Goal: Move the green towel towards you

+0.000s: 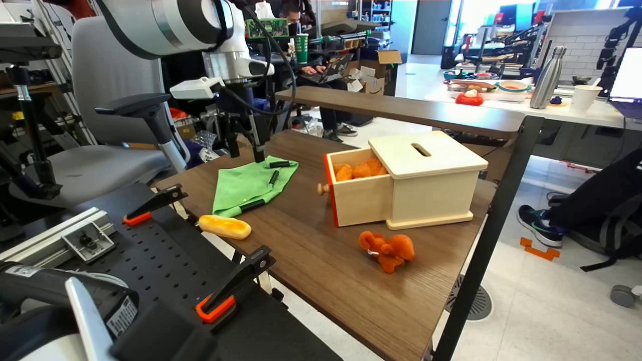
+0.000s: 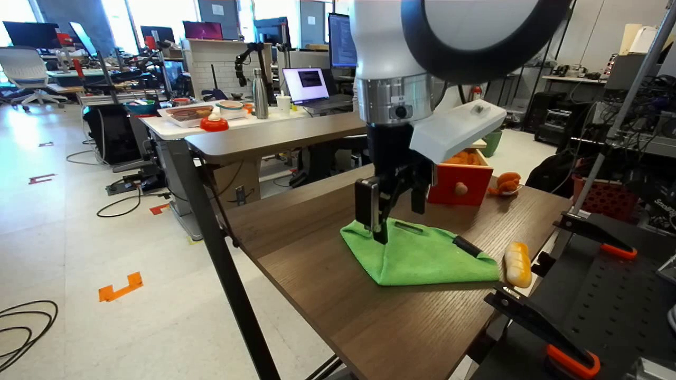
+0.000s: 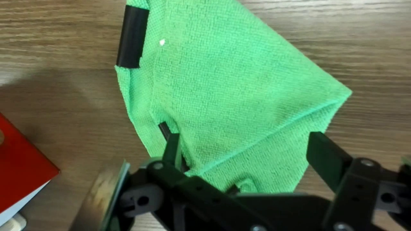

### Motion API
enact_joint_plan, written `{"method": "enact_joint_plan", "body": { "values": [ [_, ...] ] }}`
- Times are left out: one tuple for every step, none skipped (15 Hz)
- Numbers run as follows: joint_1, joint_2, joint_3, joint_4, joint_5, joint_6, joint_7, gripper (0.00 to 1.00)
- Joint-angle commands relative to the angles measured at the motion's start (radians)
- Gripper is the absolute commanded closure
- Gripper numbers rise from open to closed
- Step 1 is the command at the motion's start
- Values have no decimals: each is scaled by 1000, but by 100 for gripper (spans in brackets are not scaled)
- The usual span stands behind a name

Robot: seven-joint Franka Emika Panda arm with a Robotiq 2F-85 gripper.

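The green towel (image 1: 246,188) lies rumpled and partly folded on the brown wooden table, with black strips along its edges. It shows in both exterior views (image 2: 428,258). In the wrist view the towel (image 3: 224,86) fills the middle, with one folded corner pointing right. My gripper (image 1: 247,155) points down just above the towel's far end in an exterior view; it also shows there (image 2: 399,222). In the wrist view the gripper (image 3: 244,138) is open, its two fingers wide apart with towel visible below and between them. Nothing is held. Whether a fingertip touches the cloth is unclear.
A pale wooden box (image 1: 434,198) with an open red-fronted drawer (image 2: 458,183) of orange soft things stands beside the towel. An orange plush toy (image 1: 388,250) lies before it. A yellow bread-like object (image 1: 224,226) lies by the towel. Black clamps (image 1: 241,276) grip the table edge.
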Motion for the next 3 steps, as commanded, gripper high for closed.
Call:
{"method": "enact_joint_plan", "body": {
  "values": [
    [13, -102, 3, -41, -36, -66, 31, 0],
    [-5, -46, 19, -10, -18, -28, 20, 0],
    [-7, -64, 22, -15, -20, -44, 21, 0]
  ]
}}
